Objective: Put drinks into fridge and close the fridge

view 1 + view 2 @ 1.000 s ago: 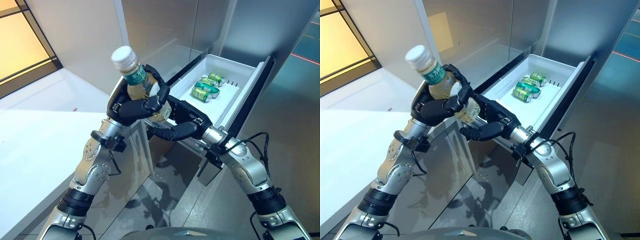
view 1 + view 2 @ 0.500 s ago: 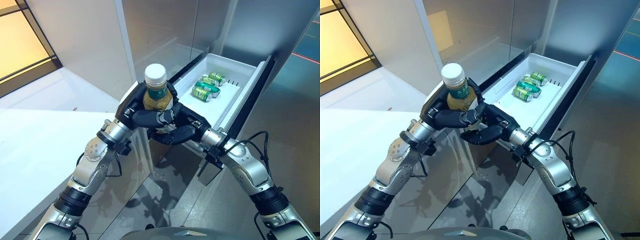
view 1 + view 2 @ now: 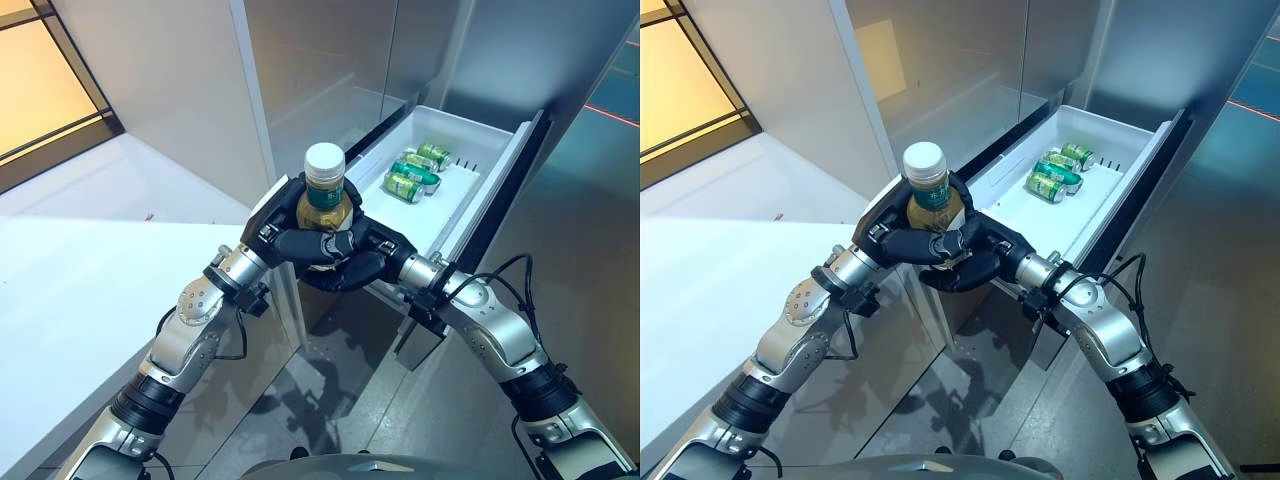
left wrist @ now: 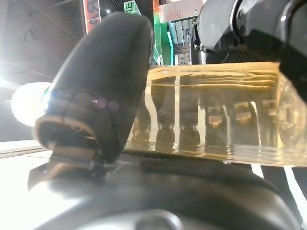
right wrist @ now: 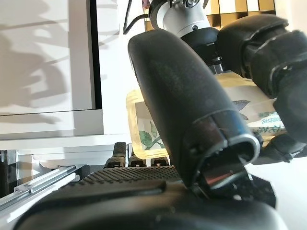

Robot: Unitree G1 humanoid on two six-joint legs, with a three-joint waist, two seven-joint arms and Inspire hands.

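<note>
A clear bottle (image 3: 324, 192) of amber tea, with a white cap and green label, stands upright between both hands in front of the open fridge drawer (image 3: 470, 185). My left hand (image 3: 290, 243) wraps its body from the left, fingers curled across the front. My right hand (image 3: 368, 262) cups its lower part from the right and below. In the left wrist view the bottle (image 4: 206, 115) lies across the palm behind the thumb (image 4: 100, 96). The right wrist view shows the bottle (image 5: 144, 129) behind the thumb (image 5: 187, 124). Four green cans (image 3: 412, 175) lie in the white drawer.
A white counter (image 3: 80, 270) spreads at the left. Steel fridge panels (image 3: 330, 70) rise behind the hands. The drawer's dark front panel (image 3: 500, 195) juts out to the right over the grey floor (image 3: 590, 250).
The bottle went from tilted and high at the left to upright and nearer the drawer. The right hand is still open at its lower part.
</note>
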